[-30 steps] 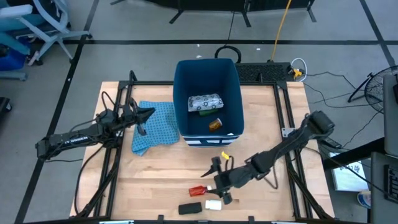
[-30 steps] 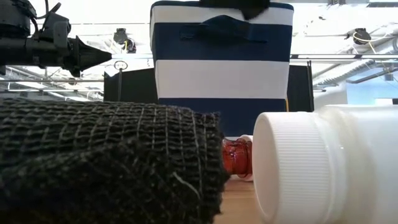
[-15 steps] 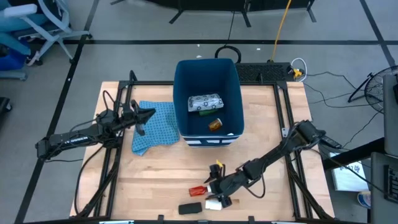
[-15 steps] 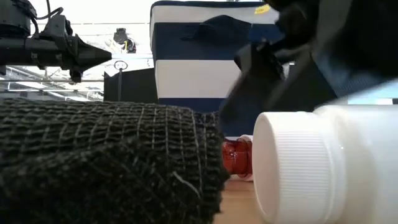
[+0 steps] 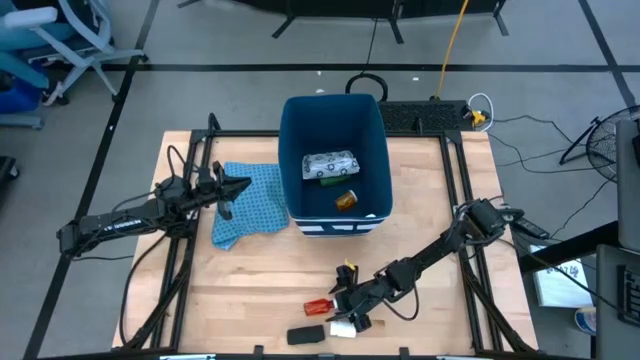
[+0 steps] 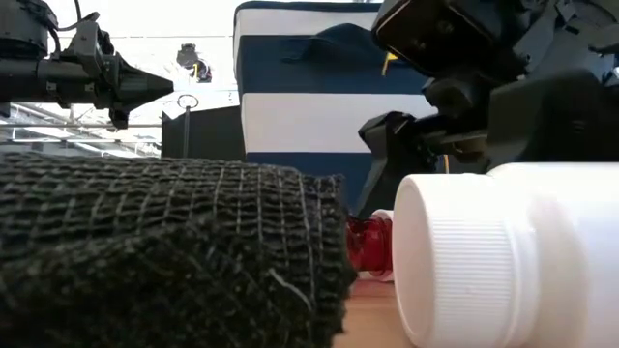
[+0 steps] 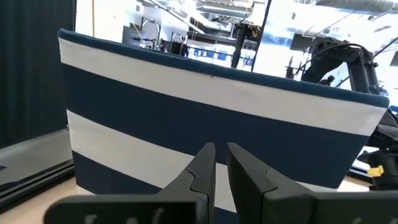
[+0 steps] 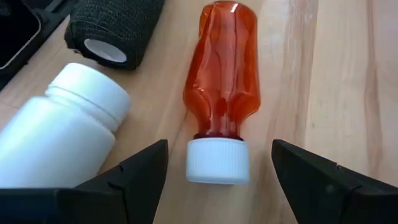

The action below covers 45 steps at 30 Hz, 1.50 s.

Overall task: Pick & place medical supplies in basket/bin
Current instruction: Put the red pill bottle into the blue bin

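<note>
The right gripper (image 5: 347,305) is low over the tabletop (image 5: 260,275) near the middle of its front edge, fingers (image 8: 134,171) spread wide and holding nothing, one to each side of the white-capped end of the red bottle (image 8: 222,93). That bottle lies flat on the wood, its long axis running roughly along the front edge in the high view, where it shows as a small red piece (image 5: 317,306); its white cap (image 8: 217,160) points toward the right gripper and its rounded red base points away. Just beside it, closer to the front edge, lies a white bottle (image 8: 59,134) on its side, apart from the red one, with a ribbed cap. A black bandage roll (image 8: 115,28) lies near the white bottle, its open end showing a pale core; in the high view it is the black oblong (image 5: 306,334) nearest the front edge. The dark-blue bin (image 5: 290,150) stands toward the tabletop's back edge, well apart from these three, and holds a white packet with dark print (image 5: 330,163), a green item (image 5: 329,180) just beside it and an orange pill bottle (image 5: 345,200). A blue patterned cloth (image 5: 250,205) lies against the bin's left wall. The left gripper (image 5: 240,184) hangs above that cloth, pointed at the bin's striped side, fingers nearly together and empty.
</note>
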{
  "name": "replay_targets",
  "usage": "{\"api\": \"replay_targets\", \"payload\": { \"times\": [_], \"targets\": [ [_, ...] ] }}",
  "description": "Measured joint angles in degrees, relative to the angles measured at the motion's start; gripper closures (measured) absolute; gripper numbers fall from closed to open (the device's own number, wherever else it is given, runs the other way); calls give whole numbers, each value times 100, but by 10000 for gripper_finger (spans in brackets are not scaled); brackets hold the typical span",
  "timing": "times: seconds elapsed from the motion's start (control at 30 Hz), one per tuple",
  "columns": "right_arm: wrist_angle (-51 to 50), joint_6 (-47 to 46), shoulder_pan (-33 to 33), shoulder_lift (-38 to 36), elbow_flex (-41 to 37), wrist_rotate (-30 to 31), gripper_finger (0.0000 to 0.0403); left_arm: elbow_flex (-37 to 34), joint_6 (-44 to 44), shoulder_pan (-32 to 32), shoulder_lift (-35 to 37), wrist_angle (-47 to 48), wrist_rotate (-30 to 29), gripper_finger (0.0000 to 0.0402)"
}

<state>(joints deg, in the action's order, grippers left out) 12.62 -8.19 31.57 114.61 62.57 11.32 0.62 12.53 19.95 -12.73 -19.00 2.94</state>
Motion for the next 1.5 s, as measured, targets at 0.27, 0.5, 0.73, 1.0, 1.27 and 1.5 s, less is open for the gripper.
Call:
{"api": "replay_targets", "payload": {
  "times": [0.27, 0.5, 0.73, 1.0, 1.27, 1.5],
  "targets": [
    [269, 200, -7, -2, 0, -409, 185, 0, -22, 1, 0, -4, 0, 360],
    [417, 353, -127, -135, 0, -425, 276, 0, -35, 1, 0, -11, 0, 360],
    [90, 580, -183, -582, 0, -580, 367, 0, -34, 1, 0, -15, -31, 360],
    [48, 603, -177, -772, 0, -702, 357, 0, -32, 1, 0, -15, -35, 360],
    [-22, 424, -187, -427, 0, -557, 203, 0, -27, -1, -1, -5, -31, 360],
    [-19, 247, -197, -124, 0, -547, 153, 0, -26, 1, 0, 0, -33, 360]
  ]
}}
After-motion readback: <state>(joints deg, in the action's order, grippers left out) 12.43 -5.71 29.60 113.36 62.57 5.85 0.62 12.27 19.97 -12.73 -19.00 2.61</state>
